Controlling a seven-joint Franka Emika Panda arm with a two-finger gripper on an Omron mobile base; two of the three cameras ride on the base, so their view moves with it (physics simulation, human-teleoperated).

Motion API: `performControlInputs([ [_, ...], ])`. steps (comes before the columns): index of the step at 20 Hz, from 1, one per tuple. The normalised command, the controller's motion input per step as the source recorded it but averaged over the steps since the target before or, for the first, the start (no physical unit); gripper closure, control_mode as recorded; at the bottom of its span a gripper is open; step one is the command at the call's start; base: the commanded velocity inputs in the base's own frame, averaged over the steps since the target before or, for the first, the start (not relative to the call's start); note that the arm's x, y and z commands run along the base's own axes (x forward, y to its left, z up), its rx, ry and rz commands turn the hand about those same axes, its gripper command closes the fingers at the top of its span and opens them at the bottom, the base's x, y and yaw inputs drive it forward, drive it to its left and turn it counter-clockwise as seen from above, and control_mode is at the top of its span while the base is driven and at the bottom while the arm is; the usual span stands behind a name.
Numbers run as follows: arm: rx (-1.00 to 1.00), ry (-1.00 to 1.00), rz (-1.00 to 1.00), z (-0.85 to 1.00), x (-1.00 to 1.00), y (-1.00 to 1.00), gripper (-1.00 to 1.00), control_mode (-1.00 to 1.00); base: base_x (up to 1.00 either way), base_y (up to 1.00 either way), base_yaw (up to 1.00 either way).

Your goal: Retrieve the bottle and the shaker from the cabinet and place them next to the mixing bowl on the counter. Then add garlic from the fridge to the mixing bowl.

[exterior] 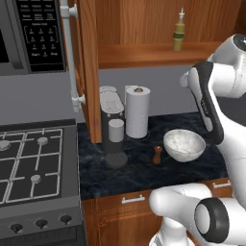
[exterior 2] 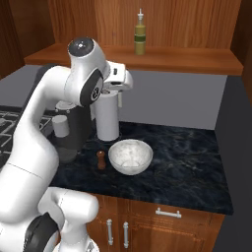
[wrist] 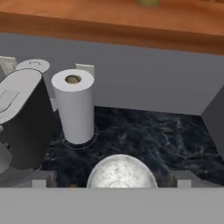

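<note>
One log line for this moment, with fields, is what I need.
tool: open, empty, above counter | bottle: on cabinet shelf | shaker: on counter beside bowl | garlic: not added

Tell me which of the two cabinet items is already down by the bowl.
The small brown shaker: it stands on the dark counter just beside the mixing bowl. The green bottle is up on the open cabinet's shelf.

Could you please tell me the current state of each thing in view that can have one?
gripper: open, empty, raised above the counter
cabinet door: swung open
bottle: upright on the cabinet shelf
shaker: upright on the counter, beside the mixing bowl
mixing bowl: upright, no garlic in it
paper towel roll: standing upright
</note>
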Motion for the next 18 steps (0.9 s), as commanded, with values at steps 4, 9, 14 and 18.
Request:
performControlInputs([
  [4, 0.00, -0.04, 0.01, 0.72, -0.02, -0.22, -1.00, -1.00, 0.00, 0.00, 0.00],
  [9, 0.00, -0.07, -0.10, 0.53, 0.00, -0.07, -1.00, -1.00, 0.00, 0.00, 0.00],
  [14, 0.13, -0.29, -0.16, 0.25, 0.24, 0.00, -1.00, -1.00, 0.00, 0.00, 0.00],
  [18, 0.09, -0.34, 0.00, 0.16, 0.54, 0.00, -1.00, -1.00, 0.00, 0.00, 0.00],
])
